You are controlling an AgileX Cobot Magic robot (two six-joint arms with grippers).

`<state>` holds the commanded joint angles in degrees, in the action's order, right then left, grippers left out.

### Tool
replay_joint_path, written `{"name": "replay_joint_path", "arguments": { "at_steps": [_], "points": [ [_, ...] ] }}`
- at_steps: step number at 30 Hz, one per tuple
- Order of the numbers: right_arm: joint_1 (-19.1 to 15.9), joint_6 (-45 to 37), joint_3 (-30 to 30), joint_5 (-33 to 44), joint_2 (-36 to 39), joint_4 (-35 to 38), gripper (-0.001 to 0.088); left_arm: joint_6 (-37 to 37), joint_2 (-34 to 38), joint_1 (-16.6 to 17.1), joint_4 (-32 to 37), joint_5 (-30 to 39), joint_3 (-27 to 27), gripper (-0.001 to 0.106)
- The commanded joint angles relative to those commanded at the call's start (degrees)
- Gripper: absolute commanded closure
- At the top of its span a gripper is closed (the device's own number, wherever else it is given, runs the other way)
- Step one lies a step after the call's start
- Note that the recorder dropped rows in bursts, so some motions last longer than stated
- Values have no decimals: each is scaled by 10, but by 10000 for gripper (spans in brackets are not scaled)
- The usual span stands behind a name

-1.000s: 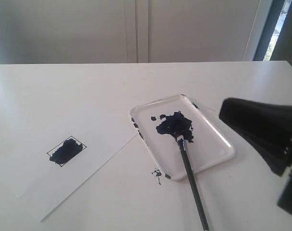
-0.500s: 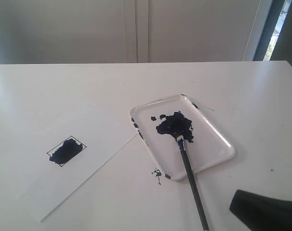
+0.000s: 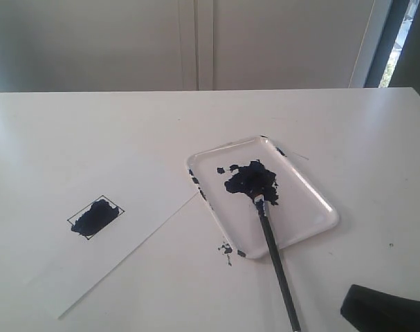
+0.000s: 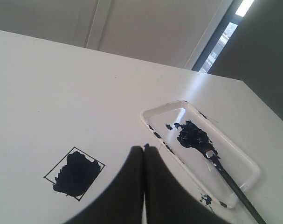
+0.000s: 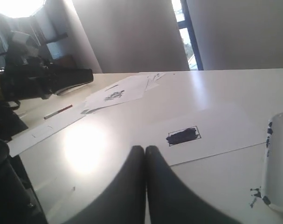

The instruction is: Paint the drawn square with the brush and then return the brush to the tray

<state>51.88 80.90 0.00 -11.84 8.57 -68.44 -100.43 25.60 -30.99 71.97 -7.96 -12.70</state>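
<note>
my left pincer [image 4: 144, 148] and right pincer [image 5: 145, 149] are pressed together, empty. the brush [image 3: 275, 259] lies bristles-in on the tray [image 3: 303, 207] (handle over the rim). beyond on the table [image 3: 126, 124], the drawn square [image 3: 95, 217] is blotched blue.

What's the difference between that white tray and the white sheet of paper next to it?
The tray has a raised rim and rounded corners; the paper sheet lies flat with sharp corners. The tray's dark blue paint is a ragged, unframed blotch; the paper sheet's sits in the drawn square. The brush rests with its tip in the tray; nothing lies on the paper sheet. Both are white, rectangular and paint-marked.
</note>
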Motion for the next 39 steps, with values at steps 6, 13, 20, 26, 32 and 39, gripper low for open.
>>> {"name": "replay_joint_path", "arguments": {
  "at_steps": [6,13,20,26,32,39],
  "points": [
    [0,-17,0,2,0,-139,868,2,0,0,0,1,0,1053],
    [0,-10,0,0,0,-159,868,3,0,0,5,1,0,1053],
    [0,-7,0,-2,0,-155,868,4,0,0,5,2,0,1053],
    [0,-7,0,-2,0,-155,868,4,0,0,5,2,0,1053],
    [0,-7,0,-2,0,-155,868,9,0,0,5,2,0,1053],
    [0,-7,0,-1,-19,-155,868,17,0,0,5,1,0,1053]
  ]
}}
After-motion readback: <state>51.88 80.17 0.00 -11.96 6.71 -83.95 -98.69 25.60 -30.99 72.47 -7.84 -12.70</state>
